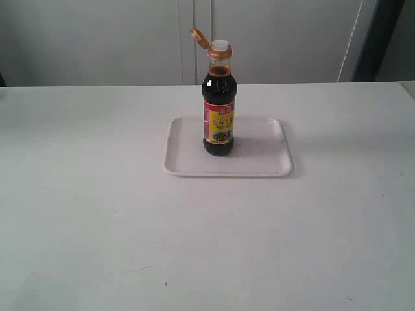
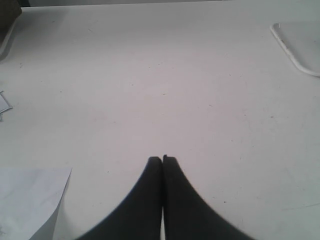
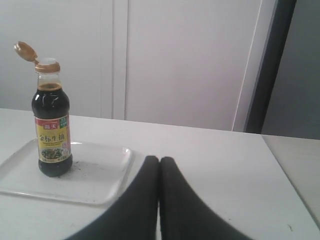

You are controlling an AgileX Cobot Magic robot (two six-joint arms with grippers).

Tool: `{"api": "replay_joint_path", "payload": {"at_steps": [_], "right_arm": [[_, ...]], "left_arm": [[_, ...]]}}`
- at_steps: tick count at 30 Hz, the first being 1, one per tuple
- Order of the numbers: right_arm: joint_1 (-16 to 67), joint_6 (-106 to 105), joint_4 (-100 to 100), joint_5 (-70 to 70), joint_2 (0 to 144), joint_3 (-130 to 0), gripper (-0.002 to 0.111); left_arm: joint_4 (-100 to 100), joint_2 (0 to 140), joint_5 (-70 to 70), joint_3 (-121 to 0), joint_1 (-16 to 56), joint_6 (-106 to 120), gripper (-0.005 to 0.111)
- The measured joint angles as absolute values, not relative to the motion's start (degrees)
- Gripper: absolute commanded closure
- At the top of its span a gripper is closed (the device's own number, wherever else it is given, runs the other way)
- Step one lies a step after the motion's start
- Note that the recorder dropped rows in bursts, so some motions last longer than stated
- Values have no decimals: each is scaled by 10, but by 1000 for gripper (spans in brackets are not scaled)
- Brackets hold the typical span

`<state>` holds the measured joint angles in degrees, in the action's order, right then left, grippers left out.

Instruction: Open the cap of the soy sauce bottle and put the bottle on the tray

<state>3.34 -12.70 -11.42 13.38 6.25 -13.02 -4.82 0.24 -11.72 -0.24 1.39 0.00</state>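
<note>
The soy sauce bottle stands upright on the white tray, toward its middle. Its golden cap is flipped open and tilts back from the white spout. The right wrist view shows the same bottle with its cap open on the tray. My right gripper is shut and empty, off the tray's corner and apart from the bottle. Over bare table my left gripper is shut with nothing in it; a tray corner shows far off. Neither arm appears in the exterior view.
White cabinet doors stand behind the white table. A sheet of paper lies near my left gripper. A dark upright edge stands behind the table in the right wrist view.
</note>
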Motion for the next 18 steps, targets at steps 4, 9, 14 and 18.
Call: {"api": "replay_joint_path", "payload": {"at_steps": [4, 9, 14, 18], "right_arm": [[33, -57, -43, 134, 63, -129, 108], [33, -25, -19, 135, 62, -125, 108], [33, 15, -14, 139, 23, -69, 108], [33, 15, -5, 149, 3, -39, 108]], "left_arm": [[-48, 2, -117, -2, 14, 0, 107], [-48, 2, -117, -2, 14, 0, 107], [-48, 2, -117, -2, 14, 0, 107], [-48, 2, -118, -2, 14, 0, 107]]}}
